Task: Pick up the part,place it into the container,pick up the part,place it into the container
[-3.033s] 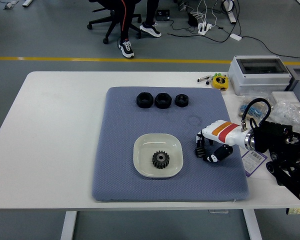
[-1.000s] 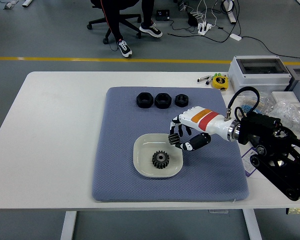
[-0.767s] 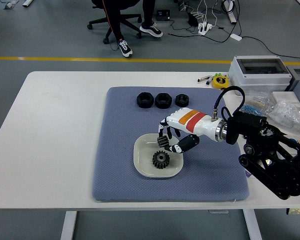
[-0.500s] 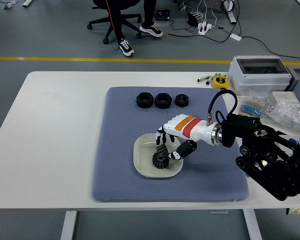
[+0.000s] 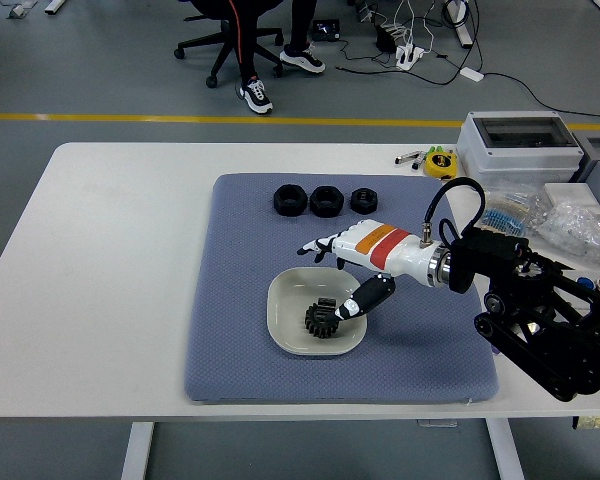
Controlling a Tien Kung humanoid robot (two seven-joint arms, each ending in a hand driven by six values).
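A white square bowl (image 5: 281,292) sits on the blue mat (image 5: 230,300). In it lies a black toothed gear (image 5: 317,323), and a smaller dark part (image 5: 327,303) rests just behind it. My right hand (image 5: 330,280) hovers over the bowl's right half, open; its fingers (image 5: 315,248) are spread toward the left and the thumb points down beside the gear. Nothing is in the hand. Three black nuts (image 5: 326,200) stand in a row at the mat's far edge. The left arm does not show.
A grey lidded box (image 5: 520,148), a yellow tape measure (image 5: 439,162) and clear bags of small parts (image 5: 570,220) crowd the table's right side. A person's legs and an office chair (image 5: 230,45) are on the floor beyond the table.
My right hand travelled left from the mat's right side to the bowl with a small dark part, lowered it, then spread its fingers; the part now lies in the bowl.
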